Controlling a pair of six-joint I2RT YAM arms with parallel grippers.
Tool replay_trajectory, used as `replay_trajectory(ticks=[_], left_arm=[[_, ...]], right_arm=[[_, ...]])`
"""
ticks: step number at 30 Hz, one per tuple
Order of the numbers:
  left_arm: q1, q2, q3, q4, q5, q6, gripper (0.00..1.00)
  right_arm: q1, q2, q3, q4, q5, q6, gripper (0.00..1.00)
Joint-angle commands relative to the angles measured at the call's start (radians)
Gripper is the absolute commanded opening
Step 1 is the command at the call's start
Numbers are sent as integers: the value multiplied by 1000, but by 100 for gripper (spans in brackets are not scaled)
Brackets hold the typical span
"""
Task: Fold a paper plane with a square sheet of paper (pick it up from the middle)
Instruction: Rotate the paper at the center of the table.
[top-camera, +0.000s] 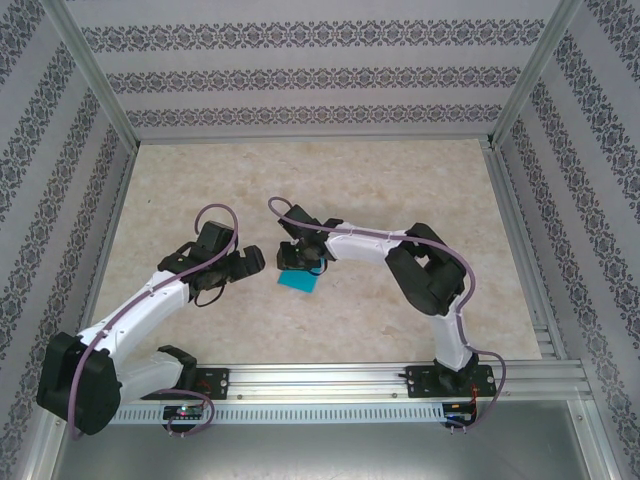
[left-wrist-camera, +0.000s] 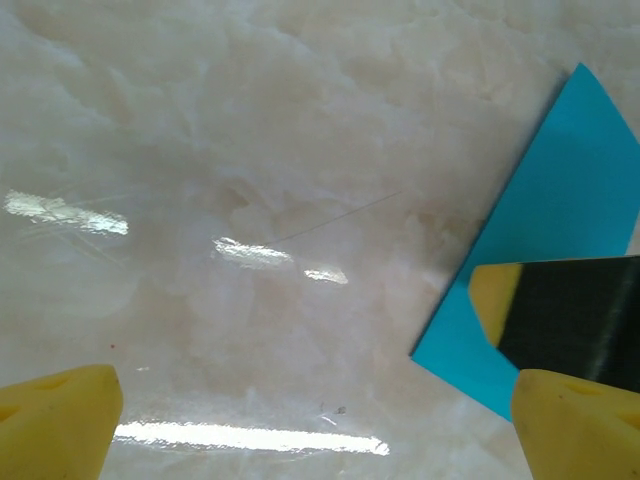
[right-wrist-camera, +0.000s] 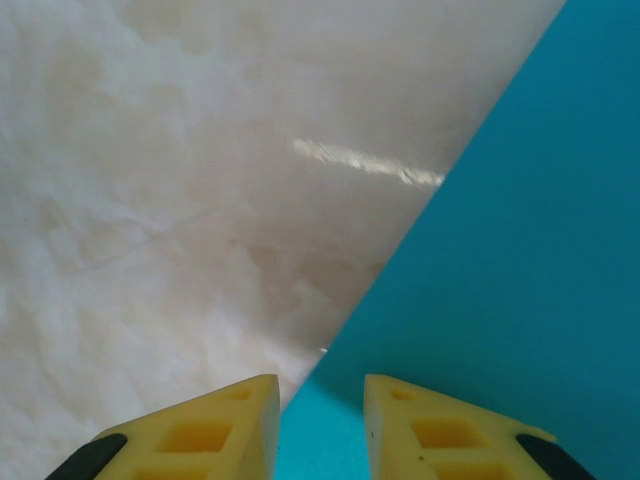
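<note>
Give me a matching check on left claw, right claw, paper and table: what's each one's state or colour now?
1 left claw
2 right claw
3 sheet of paper
4 table

A teal, on the table
B narrow gap, over the paper's edge
C pale, marbled
D spread wide over bare table

Pairs: 1-D; 2-B; 3-A; 4-C

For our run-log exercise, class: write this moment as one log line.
square sheet of paper: flat on table | left claw: open, beside it | right claw: narrow gap, astride its edge
</note>
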Motion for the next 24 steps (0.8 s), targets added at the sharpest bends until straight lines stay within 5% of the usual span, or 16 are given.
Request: replay_trajectory(ticks=[1, 13, 24], left_arm=[[14, 1, -6, 51, 31, 8, 100], [13, 32, -19, 123, 144, 30, 97], [-99, 151, -11, 338, 305, -31, 56]], right_arm=[[15, 30, 8, -48, -44, -70, 29], [14, -139, -186, -111, -125, -241, 29], [-26, -528, -421, 23, 70, 95, 53]])
